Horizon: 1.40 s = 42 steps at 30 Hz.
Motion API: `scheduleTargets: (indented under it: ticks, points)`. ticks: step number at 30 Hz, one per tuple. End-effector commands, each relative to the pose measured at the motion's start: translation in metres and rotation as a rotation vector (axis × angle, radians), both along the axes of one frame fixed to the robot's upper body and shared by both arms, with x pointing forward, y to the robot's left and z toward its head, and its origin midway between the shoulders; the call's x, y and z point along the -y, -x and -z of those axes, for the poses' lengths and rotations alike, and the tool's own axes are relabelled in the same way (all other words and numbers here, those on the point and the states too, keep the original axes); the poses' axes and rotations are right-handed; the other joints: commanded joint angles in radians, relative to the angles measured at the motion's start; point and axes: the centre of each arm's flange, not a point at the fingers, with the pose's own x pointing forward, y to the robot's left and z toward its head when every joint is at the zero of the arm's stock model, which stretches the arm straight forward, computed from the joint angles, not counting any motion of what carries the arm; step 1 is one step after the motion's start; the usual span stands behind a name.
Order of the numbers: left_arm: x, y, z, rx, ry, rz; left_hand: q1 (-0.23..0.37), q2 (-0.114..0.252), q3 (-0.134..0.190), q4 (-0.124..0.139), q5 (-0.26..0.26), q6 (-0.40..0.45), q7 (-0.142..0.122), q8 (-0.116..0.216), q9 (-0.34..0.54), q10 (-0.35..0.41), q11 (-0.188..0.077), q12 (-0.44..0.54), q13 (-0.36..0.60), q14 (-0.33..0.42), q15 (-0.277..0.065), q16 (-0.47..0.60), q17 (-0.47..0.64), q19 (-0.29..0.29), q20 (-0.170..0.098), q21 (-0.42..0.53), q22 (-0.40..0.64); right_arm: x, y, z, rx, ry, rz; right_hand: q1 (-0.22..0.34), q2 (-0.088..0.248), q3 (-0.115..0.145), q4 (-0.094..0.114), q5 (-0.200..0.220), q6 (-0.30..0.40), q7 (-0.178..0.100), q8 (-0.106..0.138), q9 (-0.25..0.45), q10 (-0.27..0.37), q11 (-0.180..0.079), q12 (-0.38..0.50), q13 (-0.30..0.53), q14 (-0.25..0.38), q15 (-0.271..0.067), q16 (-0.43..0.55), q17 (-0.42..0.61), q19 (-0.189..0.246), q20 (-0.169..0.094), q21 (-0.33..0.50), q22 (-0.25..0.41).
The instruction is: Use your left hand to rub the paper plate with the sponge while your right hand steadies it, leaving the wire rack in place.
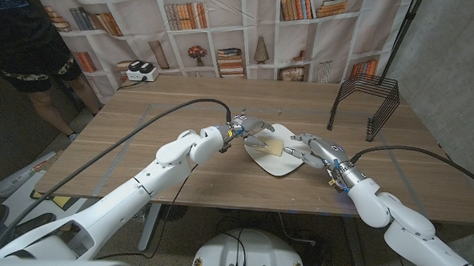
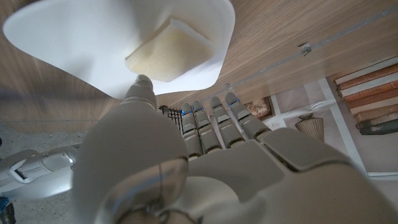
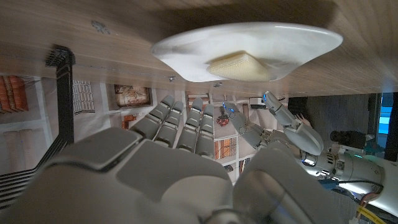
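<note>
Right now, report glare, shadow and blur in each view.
Head view: sharp, even light, no glare on the plate. Left wrist view: plate overexposed, left robot hand soft up close. Right wrist view: plate casts a dark shadow on the table.

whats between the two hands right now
In the head view, the paper plate lies between the left hand and the right hand, with the sponge resting on it.

No text, label, brand, number or sign can be read in these pictures. The book spines on the backdrop (image 1: 186, 16) behind the surface are too small and blurred to read. The paper plate (image 1: 273, 153), the sponge (image 1: 274, 143) and the wire rack (image 1: 366, 104) show no writing.
</note>
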Motion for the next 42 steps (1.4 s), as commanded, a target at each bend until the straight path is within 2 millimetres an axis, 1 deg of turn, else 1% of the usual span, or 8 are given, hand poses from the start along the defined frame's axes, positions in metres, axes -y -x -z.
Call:
scheduleTargets:
  ticks: [1,9,15,22,24,30,37,42]
  points:
    - [-0.007,0.009,-0.005,0.000,0.013,-0.009,-0.061,0.025,-0.011,0.047,0.003,0.015,-0.001,0.012,0.000,0.008,0.000,0.014,0.002,-0.001,-0.062,0.012,0.002,-0.006,0.001,-0.008,0.002,-0.001,0.000,0.004,0.009,0.016,0.007,0.009,0.008,0.001,-0.004,0.009,0.001,-0.005,-0.003,0.006,-0.003,-0.009,-0.002,0.001,-0.010,-0.006,-0.004,0.003,-0.008,-0.043,-0.004,0.005]
    - [-0.012,0.015,-0.005,0.006,0.035,-0.015,-0.114,0.032,-0.029,0.082,0.001,0.042,-0.007,0.019,-0.002,0.028,-0.003,0.021,0.001,0.011,-0.068,0.017,0.000,-0.005,-0.006,-0.011,0.002,-0.001,-0.003,0.009,0.007,0.047,0.027,0.009,0.009,0.001,-0.005,0.009,0.004,-0.003,-0.003,0.006,-0.006,-0.007,-0.004,0.001,-0.022,-0.004,-0.007,0.003,-0.013,-0.044,-0.005,0.005]
    - [-0.016,0.018,-0.006,0.008,0.061,-0.014,-0.200,0.021,-0.069,0.130,0.003,0.043,0.000,0.014,-0.005,0.029,0.003,0.018,-0.002,0.007,-0.065,0.015,-0.002,-0.012,0.005,-0.019,0.003,-0.001,-0.006,0.011,0.007,0.075,0.050,0.008,0.009,0.000,-0.005,0.009,0.003,-0.005,-0.004,0.006,-0.006,-0.010,-0.005,0.001,-0.024,-0.004,-0.006,0.003,-0.016,-0.045,-0.006,0.005]
    - [-0.020,0.029,-0.015,0.051,0.119,0.010,-0.242,-0.002,-0.098,0.143,0.007,0.024,0.001,0.005,-0.008,0.023,0.012,0.015,-0.004,-0.002,-0.064,0.011,-0.004,-0.018,0.008,-0.026,0.002,0.005,-0.008,0.016,-0.013,0.068,0.071,0.007,0.009,-0.001,-0.004,0.010,0.002,-0.007,-0.005,0.006,-0.006,-0.010,-0.006,0.001,-0.024,-0.003,-0.005,0.003,-0.017,-0.044,-0.005,0.005]
    - [-0.020,0.033,-0.018,0.063,0.130,0.011,-0.260,-0.011,-0.111,0.147,0.010,0.042,0.021,0.012,-0.008,0.041,0.028,0.020,-0.005,0.006,-0.059,0.014,-0.006,-0.017,0.008,-0.028,0.002,0.007,-0.010,0.020,-0.019,0.062,0.076,0.006,0.009,-0.001,-0.004,0.010,0.002,-0.006,-0.005,0.006,-0.006,-0.012,-0.005,0.001,-0.024,-0.003,-0.005,0.003,-0.017,-0.045,-0.005,0.005]
    - [-0.023,0.042,-0.022,0.073,0.158,0.018,-0.279,-0.022,-0.126,0.148,0.013,0.054,0.034,0.014,-0.009,0.052,0.037,0.021,-0.008,0.014,-0.054,0.015,-0.007,-0.015,0.013,-0.030,0.001,0.007,-0.012,0.027,-0.033,0.065,0.081,0.004,0.009,-0.003,-0.003,0.010,0.005,-0.007,-0.004,0.006,-0.002,-0.019,-0.005,0.001,-0.034,-0.006,-0.007,0.003,-0.024,-0.046,-0.007,0.005]
    - [-0.026,0.046,-0.025,0.077,0.171,0.011,-0.309,-0.034,-0.147,0.151,0.019,0.023,0.034,0.001,-0.010,0.024,0.044,0.008,-0.010,-0.017,-0.040,0.004,-0.008,-0.033,0.031,-0.041,0.002,0.007,-0.012,0.029,-0.040,0.065,0.072,-0.001,0.008,-0.006,-0.001,0.010,0.000,-0.019,-0.006,0.006,-0.008,-0.020,-0.008,0.001,-0.046,-0.001,-0.009,0.004,-0.038,-0.044,-0.011,0.005]
    - [-0.026,0.047,-0.024,0.077,0.172,0.008,-0.316,-0.035,-0.152,0.151,0.021,0.018,0.032,0.000,-0.010,0.017,0.040,0.006,-0.010,-0.022,-0.041,0.003,-0.008,-0.041,0.035,-0.046,0.002,0.009,-0.012,0.031,-0.039,0.055,0.068,-0.027,0.001,-0.019,0.012,0.010,-0.001,-0.029,-0.007,0.006,-0.004,-0.017,-0.007,0.002,-0.049,-0.002,-0.005,0.006,-0.041,-0.043,-0.009,0.006]
